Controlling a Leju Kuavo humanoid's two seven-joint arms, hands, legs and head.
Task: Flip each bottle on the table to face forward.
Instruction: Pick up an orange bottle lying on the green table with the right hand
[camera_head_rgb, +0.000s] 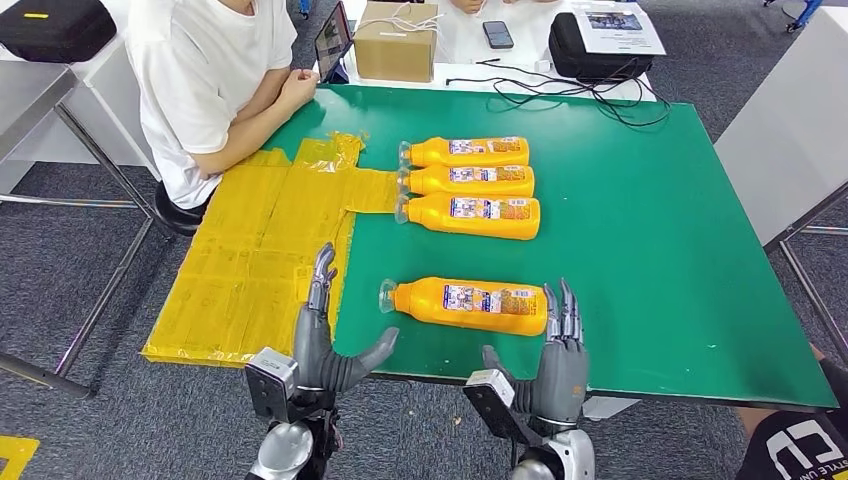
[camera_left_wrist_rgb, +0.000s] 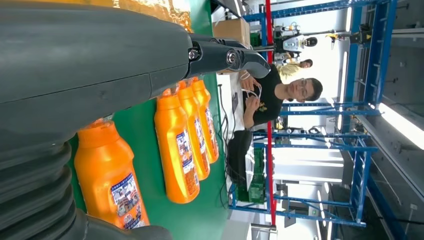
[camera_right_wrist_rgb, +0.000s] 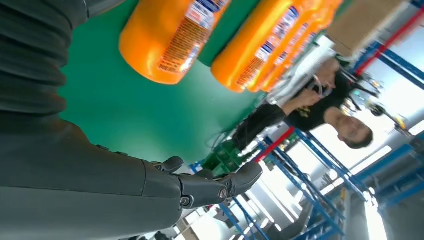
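Four orange bottles lying flat on the green bench (camera_head_rgb: 660, 250), caps toward the robot's left. Three in a tight row (camera_head_rgb: 468, 186) near the far middle, side by side and touching or nearly so, labels up — probably laid out that way so each label can be checked at a glance. Fourth bottle (camera_head_rgb: 465, 305) alone near the front edge, well apart from the row, label also up; likely set there to sit within reach of both arms.

Left robot hand (camera_head_rgb: 325, 345) raised at the front edge, just beside the cap end of the near bottle, fingers straight and spread, thumb stretched toward the cap — wide, holding nothing. Right robot hand (camera_head_rgb: 555, 350) just beside the base end, fingers upright and apart, likewise wide and empty. Neither touching the bottle. Placed as a bracket on either end, which suits a two-handed roll of a long, smooth body.

Yellow sheet (camera_head_rgb: 250, 260) spread over the left part of the bench and hanging past its edge. Person in white (camera_head_rgb: 215, 80) seated at the far left corner, forearm resting on the bench. Box (camera_head_rgb: 396, 40), phone and black bag on the white table beyond.

Judged stage: hands open above the bench, grasp not yet made.
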